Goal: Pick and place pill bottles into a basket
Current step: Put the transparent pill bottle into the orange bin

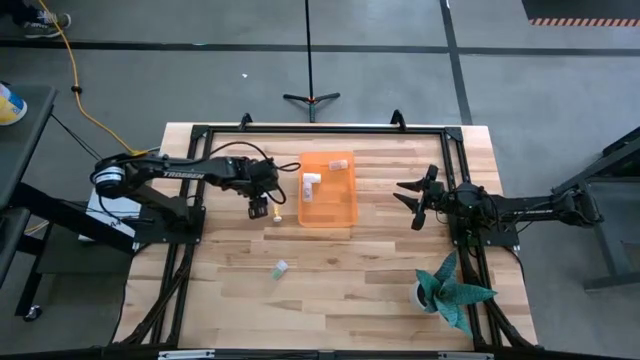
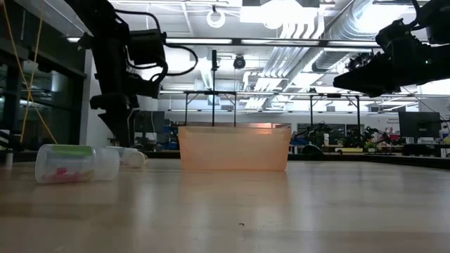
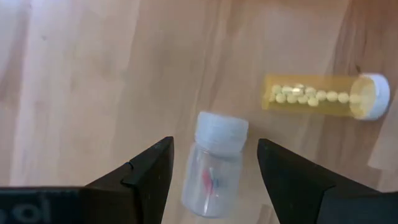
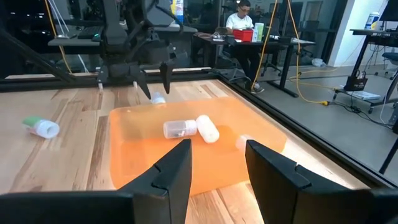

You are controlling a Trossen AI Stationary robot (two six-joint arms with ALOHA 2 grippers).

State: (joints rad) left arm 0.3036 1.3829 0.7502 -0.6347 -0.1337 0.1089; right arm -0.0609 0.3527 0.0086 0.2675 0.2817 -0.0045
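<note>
Left hand (image 1: 262, 206) hangs open just left of the basket (image 1: 345, 213), fingers spread either side of a clear bottle (image 3: 214, 168) lying on the bench (image 1: 350, 290) but not gripping it; the right hand (image 1: 416, 199), also open and empty, waits well right of the basket. Three bottles (image 4: 189, 128) lie inside the basket, an amber bottle (image 3: 323, 96) near the clear one, a green-labeled bottle (image 1: 281, 268) apart toward the front.

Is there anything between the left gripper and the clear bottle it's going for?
Nothing visible. In the left wrist view the left gripper is open with the clear bottle lying between its fingers on bare wood. The amber bottle lies off to one side, apart from it and outside the fingers.
</note>
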